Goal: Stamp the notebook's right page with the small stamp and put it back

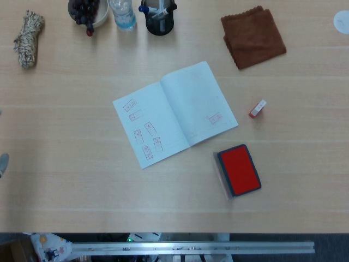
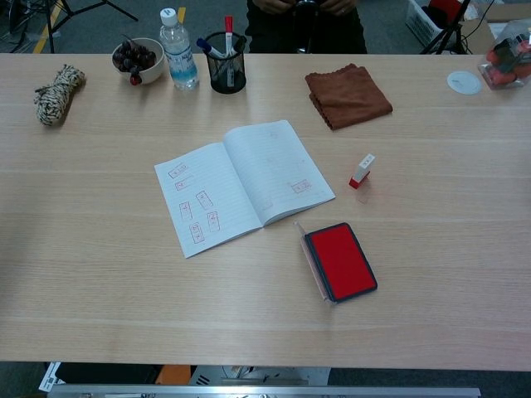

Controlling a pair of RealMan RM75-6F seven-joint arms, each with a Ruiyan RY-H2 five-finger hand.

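The open notebook (image 1: 174, 112) (image 2: 245, 182) lies in the middle of the table. Its right page carries one red stamp mark (image 1: 214, 118) (image 2: 300, 186) near the lower right corner, and the left page has several marks. The small red-and-white stamp (image 1: 257, 108) (image 2: 361, 171) rests on the table just right of the notebook, with nothing touching it. The open red ink pad (image 1: 239, 170) (image 2: 340, 260) sits below the stamp. My right hand shows in neither view. A grey sliver (image 1: 2, 164) at the head view's left edge may be my left hand.
A brown cloth (image 1: 252, 35) (image 2: 347, 94) lies at the back right. A pen cup (image 2: 225, 62), water bottle (image 2: 178, 50), bowl of dark fruit (image 2: 138, 56) and rope bundle (image 2: 58, 93) line the back left. A white disc (image 2: 463, 81) sits far right.
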